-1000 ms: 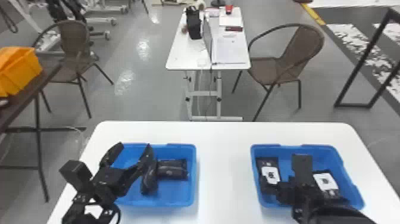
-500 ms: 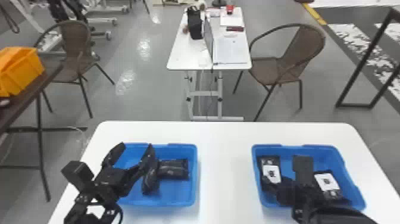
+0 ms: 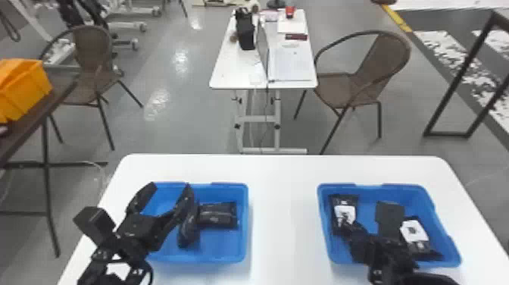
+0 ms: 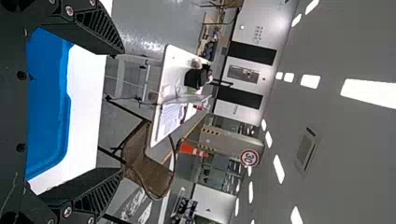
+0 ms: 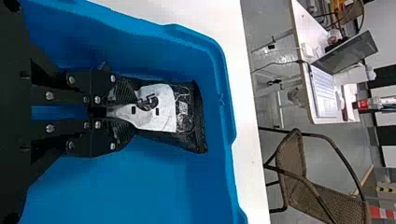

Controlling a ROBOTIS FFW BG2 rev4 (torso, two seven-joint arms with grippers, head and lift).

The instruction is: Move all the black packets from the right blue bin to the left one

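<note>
In the head view, my right gripper [image 3: 346, 225] is down in the right blue bin [image 3: 384, 186], at the left packet [image 3: 344, 214], black with a white label. The right wrist view has the right gripper [image 5: 125, 110] closed on the near end of that packet [image 5: 189, 112], pinching its label. Another labelled black packet [image 3: 416, 235] lies in the bin's right part. My left gripper [image 3: 170, 193] stands open over the left side of the left blue bin [image 3: 227, 260]; in the left wrist view, the left gripper [image 4: 119, 112] has nothing between its fingers. Two black packets [image 3: 217, 215] [image 3: 188, 229] lie in the left bin.
Both bins stand on a white table [image 3: 284, 212], with a strip of tabletop between them. Beyond its far edge are a second white table [image 3: 227, 72] and brown chairs [image 3: 373, 68]. An orange bin [image 3: 24, 89] rests on a dark table at the left.
</note>
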